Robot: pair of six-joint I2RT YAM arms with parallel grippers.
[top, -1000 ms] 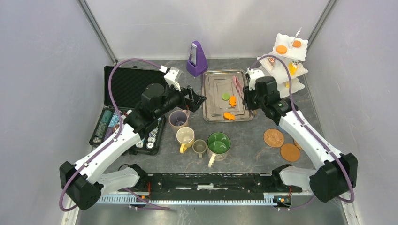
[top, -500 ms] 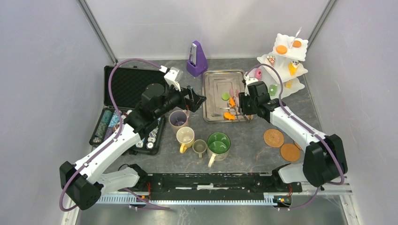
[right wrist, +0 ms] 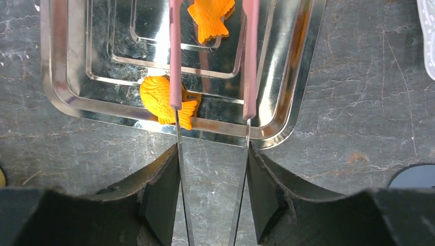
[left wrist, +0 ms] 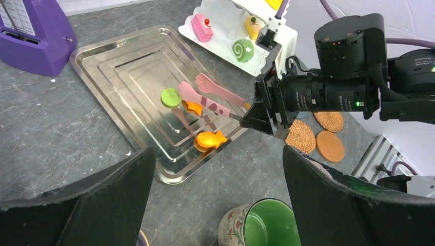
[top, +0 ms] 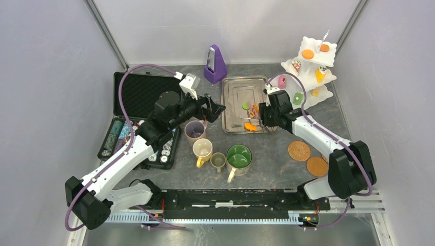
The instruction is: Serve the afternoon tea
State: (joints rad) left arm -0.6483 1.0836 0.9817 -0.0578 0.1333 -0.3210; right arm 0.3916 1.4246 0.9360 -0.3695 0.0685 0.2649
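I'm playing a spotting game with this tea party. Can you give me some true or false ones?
1. The right gripper holds pink tongs over the metal tray. True.
2. Two orange fish pastries lie on the tray. True.
3. The big green mug stands on a cork coaster. False: it stands on the bare table, and the cork coasters lie apart from it.
4. The purple metronome stands on the tray. False: it stands on the table behind the tray.
5. The left gripper is open and holds nothing. True.
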